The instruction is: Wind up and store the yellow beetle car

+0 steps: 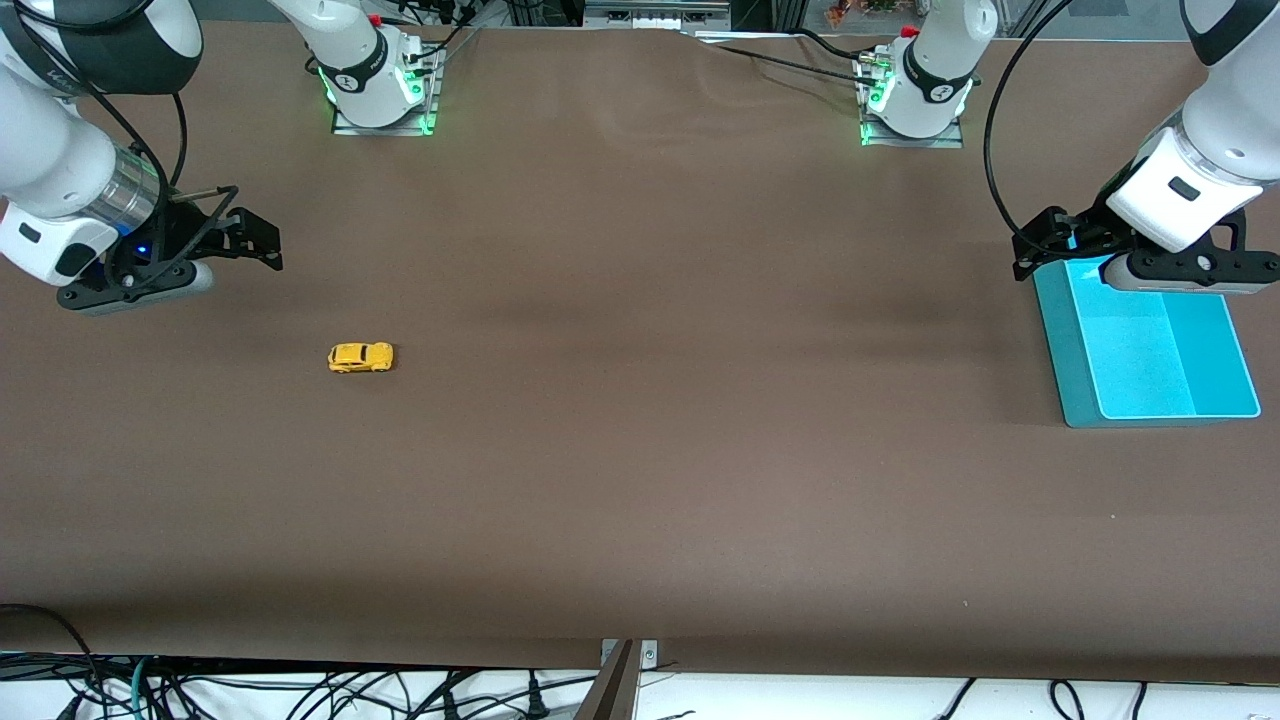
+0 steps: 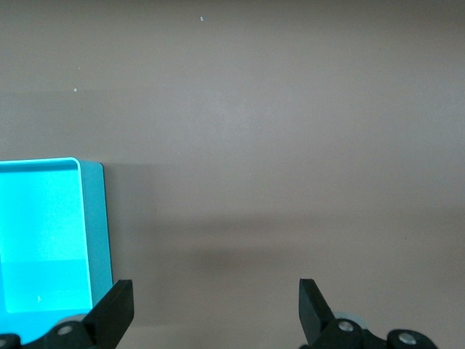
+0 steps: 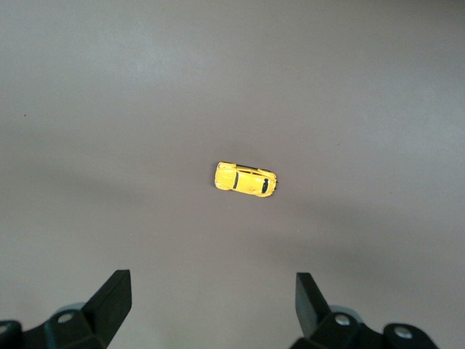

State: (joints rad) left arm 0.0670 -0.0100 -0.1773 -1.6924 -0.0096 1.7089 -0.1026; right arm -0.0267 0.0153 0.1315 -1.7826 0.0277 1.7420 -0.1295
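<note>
A shallow turquoise tray sits on the brown tabletop close to the edge at the left arm's end. Its floor is a single undivided section, and I can see nothing in the parts that show; the arm covers the part nearest the robots' bases.

The left arm comes down from its base and bends out toward that end, so the left gripper hangs over the tray's corner nearest the bases, with its jaws spread wide and nothing between them. In the left wrist view the two dark fingertips stand well apart above bare tabletop, beside the tray's wall.

The right arm reaches out at the other end of the table. The right gripper hovers above the tabletop there, likewise wide apart and empty.

The yellow beetle car rests on its wheels on the tabletop, toward the right arm's end, nearer the front camera than the right gripper and well apart from the tray. Its long axis runs along the table's length, roughly parallel to the edge by the front camera; I cannot tell which end is the nose.
</note>
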